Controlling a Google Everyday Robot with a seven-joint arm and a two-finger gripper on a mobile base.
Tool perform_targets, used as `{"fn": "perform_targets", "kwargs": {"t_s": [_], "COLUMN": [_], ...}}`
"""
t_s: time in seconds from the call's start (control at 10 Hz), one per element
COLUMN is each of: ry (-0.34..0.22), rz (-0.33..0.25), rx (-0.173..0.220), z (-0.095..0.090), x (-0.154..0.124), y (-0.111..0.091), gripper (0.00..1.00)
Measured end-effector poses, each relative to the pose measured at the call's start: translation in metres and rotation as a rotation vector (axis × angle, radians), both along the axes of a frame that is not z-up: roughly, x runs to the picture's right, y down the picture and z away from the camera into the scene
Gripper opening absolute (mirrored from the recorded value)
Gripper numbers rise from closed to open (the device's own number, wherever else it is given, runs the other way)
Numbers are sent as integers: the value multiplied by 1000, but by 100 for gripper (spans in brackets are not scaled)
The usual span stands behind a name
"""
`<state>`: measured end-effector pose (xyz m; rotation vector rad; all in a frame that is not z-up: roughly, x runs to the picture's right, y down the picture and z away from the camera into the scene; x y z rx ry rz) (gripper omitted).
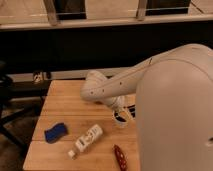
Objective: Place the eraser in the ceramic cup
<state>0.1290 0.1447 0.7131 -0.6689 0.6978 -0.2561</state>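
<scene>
No text can be read, even on the white bottle (88, 139); the gripper (121, 119) hangs over the table.

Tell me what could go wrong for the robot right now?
The big white arm hides much of the wooden table, and no cup or eraser shows, so the robot may be working half blind. The hand hangs well above the table's right side, close to the lying white bottle and the dark red thing; a sweep lower down could knock them. The blue thing might be mistaken for the eraser.

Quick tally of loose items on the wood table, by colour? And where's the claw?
Blue: 1, spongy block
White: 1, bottle lying on its side
Dark red: 1, slim object
Total: 3
The claw hangs over the table's right part, under the arm.
</scene>
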Motion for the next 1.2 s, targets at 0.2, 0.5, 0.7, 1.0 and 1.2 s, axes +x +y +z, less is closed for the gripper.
{"fn": "perform_targets", "kwargs": {"t_s": [0.2,0.5,0.7,1.0,1.2], "ry": [-36,-120,-199,-371,-434], "rz": [21,51,93,212,243], "rx": [0,-1,-1,-10,-13], "z": [-5,-14,-20,-23,-22], "x": [-3,-12,-15,-15,-20], "y": [-2,-6,-11,-15,-16], "gripper": [80,80,80,80,80]}}
